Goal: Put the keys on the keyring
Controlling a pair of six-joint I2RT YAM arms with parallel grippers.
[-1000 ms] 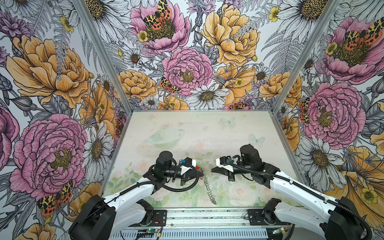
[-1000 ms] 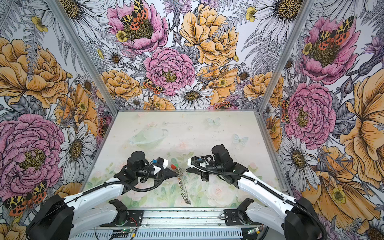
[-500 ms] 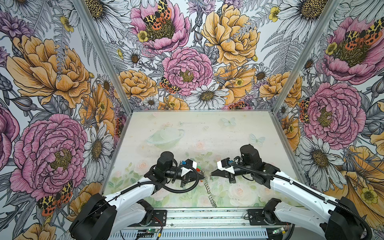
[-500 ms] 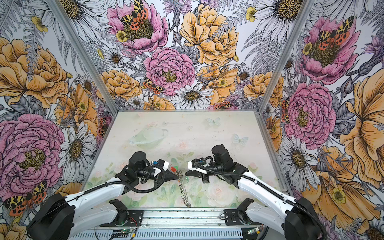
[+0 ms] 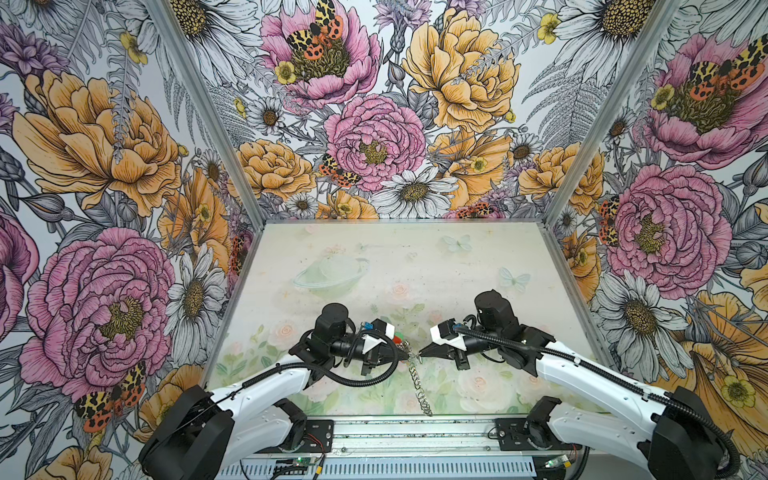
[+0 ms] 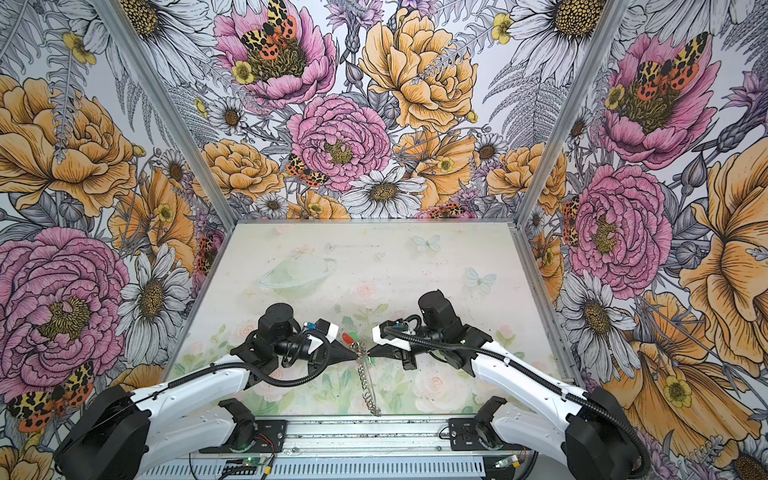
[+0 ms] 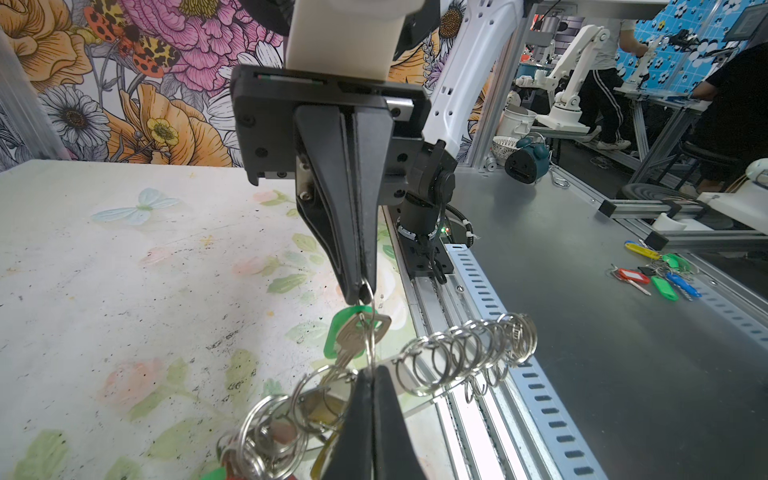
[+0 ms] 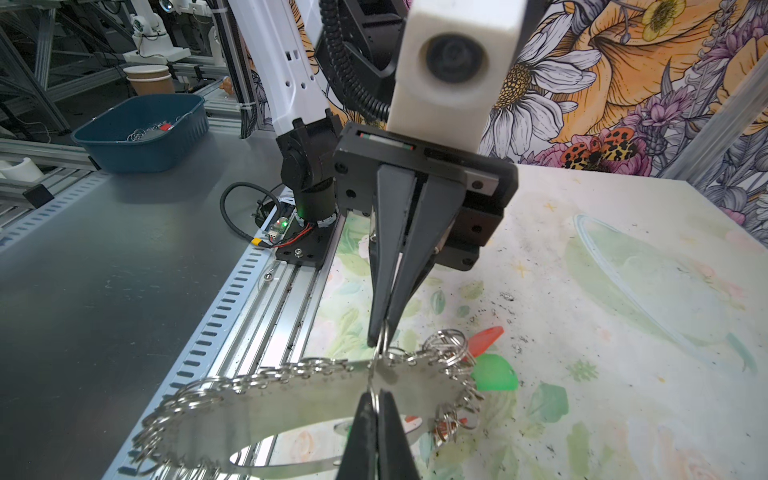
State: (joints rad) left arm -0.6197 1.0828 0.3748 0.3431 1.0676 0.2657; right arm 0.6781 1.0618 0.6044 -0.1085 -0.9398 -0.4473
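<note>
The keyring (image 5: 419, 386) (image 6: 365, 384) hangs edge-on above the mat near its front edge; the right wrist view shows its flat grey hoop (image 8: 291, 399) fringed with small rings. My left gripper (image 5: 405, 355) (image 7: 372, 376) and right gripper (image 5: 420, 355) (image 8: 376, 397) meet tip to tip, both shut on one thin silver split ring (image 7: 370, 332) at the hoop's rim. A silver key with a green tag (image 7: 353, 332) hangs at that ring. Beyond the hoop lie a red tag (image 8: 486, 336) and a green tag (image 8: 496, 374); their keys are hidden by the rings.
The aluminium rail (image 5: 415, 432) runs along the mat's front edge, right under the hoop. Flowered walls close in the back and both sides. Off the mat on the grey bench lie a bunch of coloured key tags (image 7: 656, 274) and a blue bin (image 8: 141, 129).
The two grippers have drawn a little closer together, and both have moved a little toward the front edge. The hanging hoop moved with them.
</note>
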